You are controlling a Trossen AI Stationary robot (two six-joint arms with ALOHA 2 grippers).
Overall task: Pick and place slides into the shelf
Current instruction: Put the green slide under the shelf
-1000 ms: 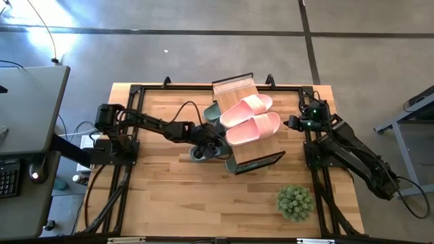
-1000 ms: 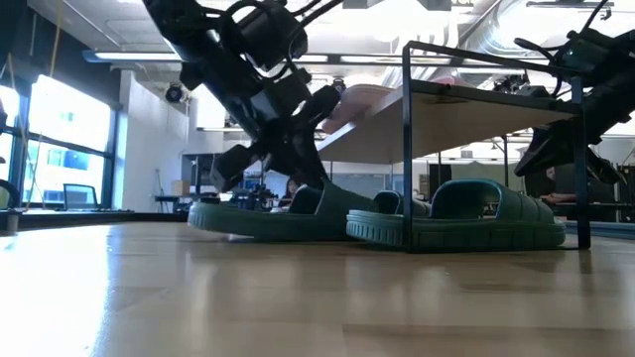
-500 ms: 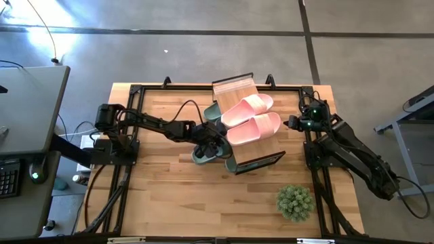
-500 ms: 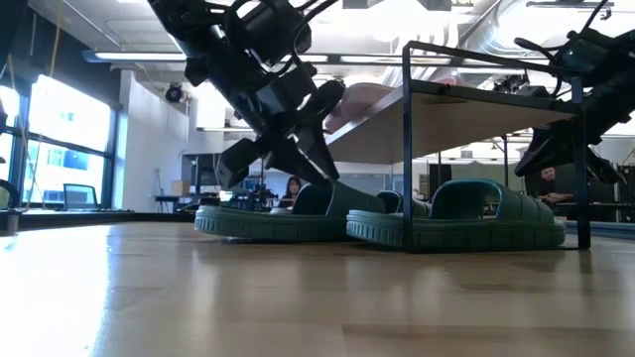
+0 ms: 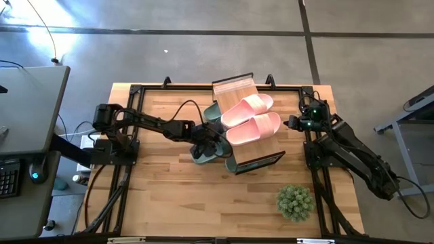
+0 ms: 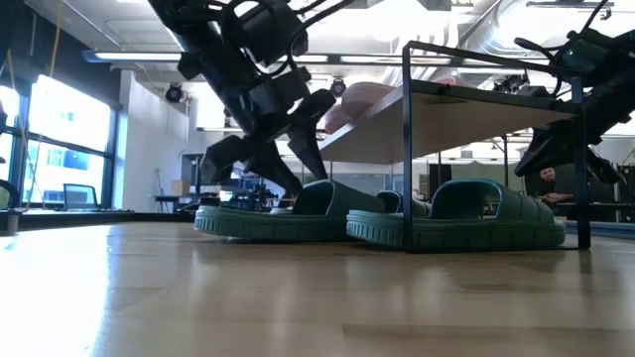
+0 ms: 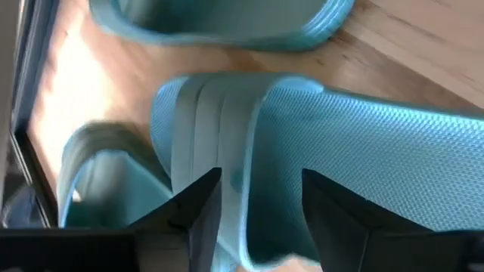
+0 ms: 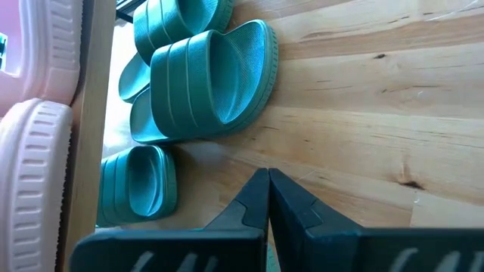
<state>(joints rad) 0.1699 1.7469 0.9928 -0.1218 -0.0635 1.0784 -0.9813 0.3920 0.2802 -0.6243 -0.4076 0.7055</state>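
The shelf [image 5: 234, 87] stands mid-table with two pale pink slides [image 5: 249, 116] on its slatted top. Green slides lie on the table beneath it [image 6: 466, 223]. One more green slide [image 5: 202, 156] lies flat on its sole at the shelf's left side, partly under it. My left gripper [image 5: 207, 144] is open right above this slide, slanting down from the table's left. Its fingers stand either side of the strap's rim [image 7: 243, 181]. My right gripper [image 5: 290, 123] is shut, waits right of the shelf and holds nothing. My left gripper has its open fingers [image 7: 198, 202] on either side of the green slide's strap rim, coming down at a slant from the table's left. I cannot tell whether a finger touches the strap. The slide rests with its whole sole on the table.
A small green potted plant [image 5: 295, 202] stands near the front right. The shelf's thin black frame post [image 6: 407, 149] stands just right of the slide. Bare wooden table lies in front of the shelf and at the front left.
My left gripper has opened and let go of the green slide's strap. Just before that, it slid the slide a little toward the shelf. The slide now lies flat on the table.
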